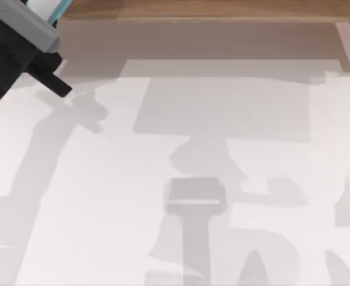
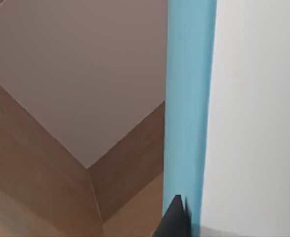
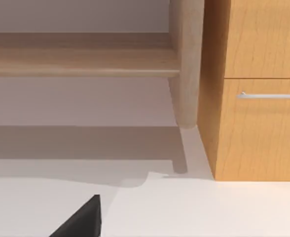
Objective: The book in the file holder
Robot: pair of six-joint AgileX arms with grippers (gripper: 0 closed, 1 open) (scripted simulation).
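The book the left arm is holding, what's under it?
Under the book, the left wrist view shows the file holder, brown wood walls round a greyish inside. Its part behind the book is hidden.

Nothing readable is showing anywhere: no words, numbers, labels or brand marks. The book (image 2: pixel 253 113) is presenting a plain white cover and a plain teal edge, and the wooden cabinet (image 3: pixel 258 89) is carrying no lettering either.
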